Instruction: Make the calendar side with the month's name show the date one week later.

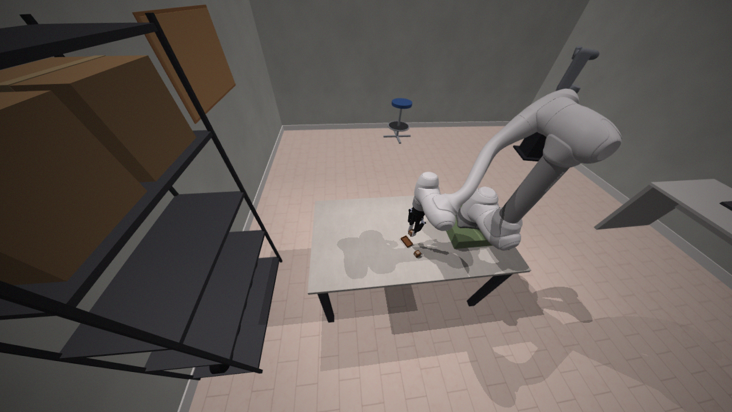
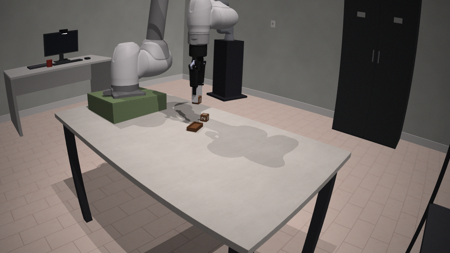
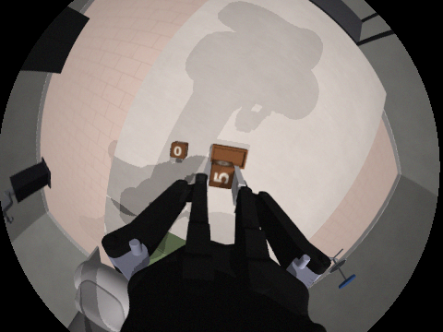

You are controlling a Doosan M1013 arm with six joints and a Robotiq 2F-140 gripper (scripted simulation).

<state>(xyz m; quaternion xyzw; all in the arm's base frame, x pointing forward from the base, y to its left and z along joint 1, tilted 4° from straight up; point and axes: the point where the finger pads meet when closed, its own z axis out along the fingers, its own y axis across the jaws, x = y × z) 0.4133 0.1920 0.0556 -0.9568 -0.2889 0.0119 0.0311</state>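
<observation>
Two brown wooden cubes with pale numerals are visible. One, the cube marked 5 [image 1: 412, 232] [image 3: 221, 176], is clamped between the light-grey pads of the black two-finger gripper [image 1: 412, 231] [image 2: 196, 98] [image 3: 221, 171]; jaws closed onto its sides, cube raised above the pale grey table [image 1: 353, 266] [image 2: 188, 163] [image 3: 286, 175], near the centre of the wrist frame. Second, the cube marked 0 and 2 [image 1: 417, 253] [image 2: 204, 117] [image 3: 178, 150], rests on the table, left of centre in the wrist frame, its 0 facing up. Shallow brown rectangular tray [image 1: 410, 245] [image 2: 194, 129] [image 3: 229, 160] lies between both cubes in the top view, at mid-frame, holding neither cube. Month's name: not legible.
</observation>
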